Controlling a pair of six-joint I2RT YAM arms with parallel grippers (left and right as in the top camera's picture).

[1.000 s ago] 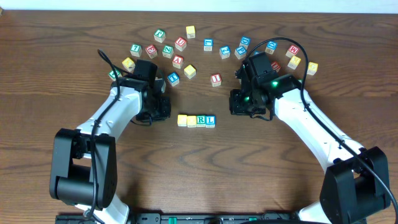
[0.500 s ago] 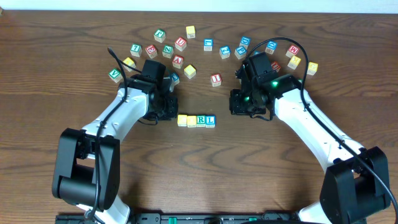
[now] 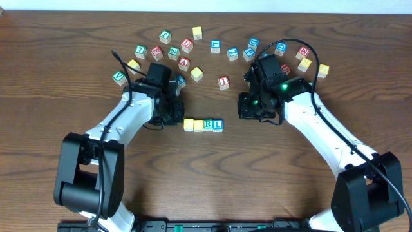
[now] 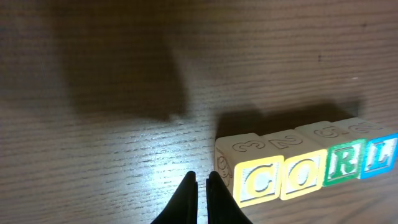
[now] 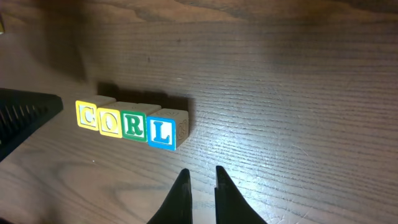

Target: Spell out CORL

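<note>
Dark brown wood-grain table (image 3: 206, 187) filling the overhead view. On it, two white-and-black robot arms with bases at the near edge: left arm (image 3: 112, 125) angling in from the near left, right arm (image 3: 325, 132) from the near right, both bending toward the middle.

At the first arm's tip, left end effector (image 4: 202, 178) low over the table. Two dark fingers pressed almost together, nothing between them. Tips just beside the left face of the first cube in the row; contact impossible to tell.

At the second arm's tip, right end effector (image 5: 202, 174) to the right of the row and clearly apart from it. Fingers drawn narrow with only a slim gap, gripping nothing.

Between the two, at the middle of the table, CORL (image 3: 203, 125): four small wooden cubes in one straight line running left to right, sides touching. Reads from the left: yellow C (image 4: 256, 179), yellow O (image 4: 301, 174), green R (image 4: 344, 163), blue L (image 4: 379, 155). Coloured letter faces turned toward both wrist cameras; faint engraved marks on the pale neighbouring faces.

Along the far side of the table, well apart from the row, a loose scatter of other letter cubes (image 3: 187, 46) in red, green, blue and yellow. Among them, a red-lettered cube (image 3: 223, 82) lying closest to the row.
</note>
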